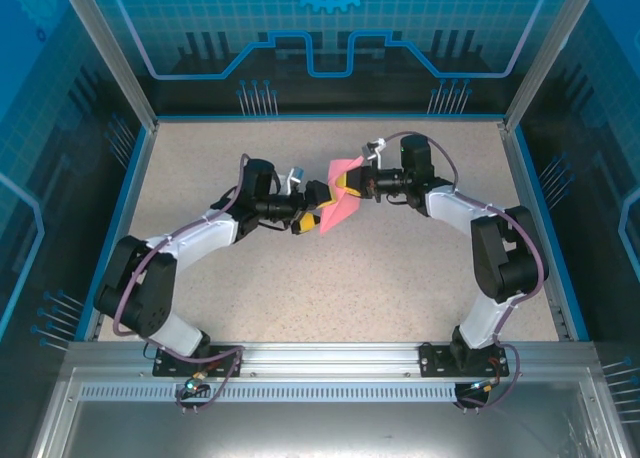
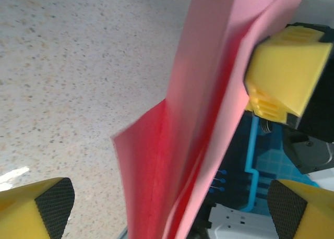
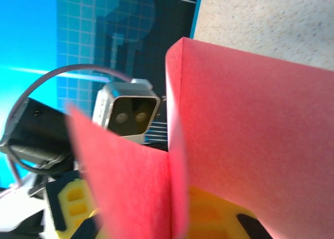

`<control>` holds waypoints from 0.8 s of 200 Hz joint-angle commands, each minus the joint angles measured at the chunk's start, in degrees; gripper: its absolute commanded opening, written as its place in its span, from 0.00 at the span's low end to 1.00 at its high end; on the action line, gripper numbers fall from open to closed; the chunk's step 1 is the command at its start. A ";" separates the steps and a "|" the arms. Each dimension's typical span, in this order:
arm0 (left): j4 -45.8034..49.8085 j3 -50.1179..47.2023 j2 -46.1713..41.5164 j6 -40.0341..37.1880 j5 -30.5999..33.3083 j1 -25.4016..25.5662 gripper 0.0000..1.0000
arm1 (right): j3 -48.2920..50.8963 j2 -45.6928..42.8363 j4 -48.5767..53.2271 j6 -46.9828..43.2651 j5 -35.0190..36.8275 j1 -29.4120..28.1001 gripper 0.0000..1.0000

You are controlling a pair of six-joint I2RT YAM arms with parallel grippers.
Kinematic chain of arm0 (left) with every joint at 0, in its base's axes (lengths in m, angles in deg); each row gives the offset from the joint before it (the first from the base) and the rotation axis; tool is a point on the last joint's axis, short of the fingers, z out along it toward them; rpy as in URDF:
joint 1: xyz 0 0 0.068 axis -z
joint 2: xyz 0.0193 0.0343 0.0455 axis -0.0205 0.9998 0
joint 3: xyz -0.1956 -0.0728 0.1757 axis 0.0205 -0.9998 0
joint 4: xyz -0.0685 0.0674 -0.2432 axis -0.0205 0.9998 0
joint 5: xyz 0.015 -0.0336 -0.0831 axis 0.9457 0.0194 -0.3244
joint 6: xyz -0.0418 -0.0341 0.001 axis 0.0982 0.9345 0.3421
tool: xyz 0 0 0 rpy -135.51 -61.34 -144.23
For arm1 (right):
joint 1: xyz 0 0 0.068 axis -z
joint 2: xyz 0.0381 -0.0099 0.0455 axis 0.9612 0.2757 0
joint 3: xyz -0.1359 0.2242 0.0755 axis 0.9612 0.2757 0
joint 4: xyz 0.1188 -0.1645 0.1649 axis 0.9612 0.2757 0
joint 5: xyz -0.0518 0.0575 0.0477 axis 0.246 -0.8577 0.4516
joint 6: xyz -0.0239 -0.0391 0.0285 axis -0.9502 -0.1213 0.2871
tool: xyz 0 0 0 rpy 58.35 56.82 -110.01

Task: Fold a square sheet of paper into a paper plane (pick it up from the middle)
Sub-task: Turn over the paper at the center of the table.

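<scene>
Pink-red paper sheet (image 1: 337, 210), creased and partly folded, upright at centre of top view, between both grippers. Right gripper (image 1: 349, 184) clamped on sheet's upper part. Left gripper (image 1: 312, 208) spread wide; pads (image 2: 52, 202) flank sheet, not touching.

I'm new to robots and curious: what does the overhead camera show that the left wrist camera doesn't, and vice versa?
Overhead: both whole arms on the blue-edged table, with the pink paper between the left claw and right claw. Left wrist: close up, the paper's folded layers, and the left claw's black-padded fingertips spread wide apart. Both: the right claw's yellow finger pinching the paper.
</scene>
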 commanded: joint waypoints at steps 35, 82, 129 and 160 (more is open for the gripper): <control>-11.02 1.56 2.79 5.02 -6.39 0.07 0.77 | -1.55 1.50 -5.36 6.06 -5.79 -1.22 0.07; -9.21 1.83 3.27 4.10 -5.86 -0.04 0.36 | -2.53 2.62 -0.82 3.07 -5.93 -1.06 0.10; -7.40 1.78 3.08 2.57 -4.97 -0.07 0.12 | -4.97 2.52 11.88 -4.26 -4.77 -0.04 0.26; 9.36 4.73 1.93 -6.00 1.47 -0.11 0.07 | -6.29 -0.59 29.58 -14.87 5.90 3.77 0.53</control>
